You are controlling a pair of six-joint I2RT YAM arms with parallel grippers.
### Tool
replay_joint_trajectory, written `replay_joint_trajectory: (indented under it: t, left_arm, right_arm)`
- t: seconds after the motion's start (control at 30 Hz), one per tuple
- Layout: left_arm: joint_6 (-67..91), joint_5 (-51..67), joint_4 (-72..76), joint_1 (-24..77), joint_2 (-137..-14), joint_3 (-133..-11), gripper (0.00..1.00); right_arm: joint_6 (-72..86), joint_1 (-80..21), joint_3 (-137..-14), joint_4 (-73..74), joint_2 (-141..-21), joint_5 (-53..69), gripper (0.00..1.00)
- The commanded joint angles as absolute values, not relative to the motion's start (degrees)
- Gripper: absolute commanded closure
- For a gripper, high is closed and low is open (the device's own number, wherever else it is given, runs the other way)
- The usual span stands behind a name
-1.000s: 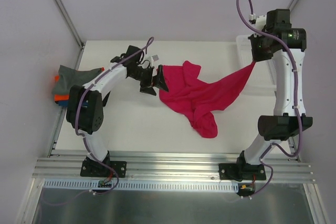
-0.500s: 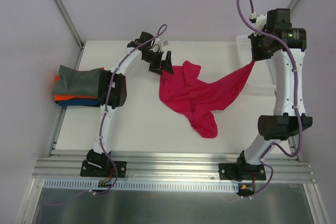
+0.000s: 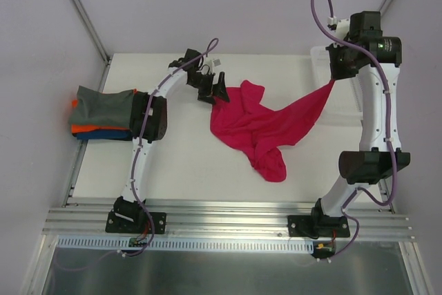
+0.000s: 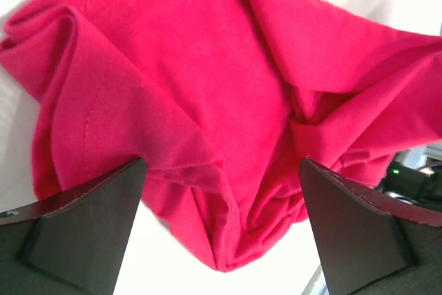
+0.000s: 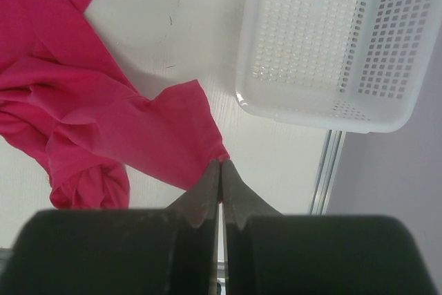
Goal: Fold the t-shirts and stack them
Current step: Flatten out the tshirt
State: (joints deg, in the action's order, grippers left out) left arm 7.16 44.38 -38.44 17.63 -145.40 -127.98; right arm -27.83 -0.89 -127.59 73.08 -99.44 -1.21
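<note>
The magenta-red t-shirt (image 3: 262, 126) lies crumpled mid-table, one corner lifted up to the right. My right gripper (image 3: 333, 82) is shut on that corner; in the right wrist view the closed fingertips (image 5: 221, 170) pinch the shirt's edge (image 5: 173, 136) above the table. My left gripper (image 3: 219, 92) is open at the shirt's left edge; in the left wrist view its fingers (image 4: 83, 219) straddle a folded bunch of the red cloth (image 4: 207, 136) without closing on it. A stack of folded t-shirts (image 3: 100, 112), grey on top over orange and blue, sits at the table's left edge.
A white lattice basket (image 5: 324, 39) stands at the back right, under and beside my right arm; it shows in the top view (image 3: 321, 60) too. Metal rails run along the table's left and near edges.
My left arm swung away from the stack to the back of the table, then its open gripper came down to the shirt's left edge. The right arm and lifted corner have not moved.
</note>
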Motion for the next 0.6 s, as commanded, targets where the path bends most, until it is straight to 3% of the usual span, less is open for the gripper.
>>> replay_joint_trajectory:
  t: [0.0,0.37,0.57]
  left_arm:
    - [10.10,42.63,-40.69,17.67,-141.25,-118.41,0.03]
    - [10.11,35.08,-43.59,16.87,-121.23,-86.16,0.07]
    - [8.96,31.82,-44.82,16.87,-110.50,-77.63,0.05]
  right_arm:
    - [-26.81,-0.70,-127.70,72.86,-100.37,-0.71,0.99]
    - [-26.90,-0.79,-133.14,74.35,-108.79,6.23,0.99]
    - [-25.49,-0.88,-143.24,73.74,-119.69,8.70,0.99]
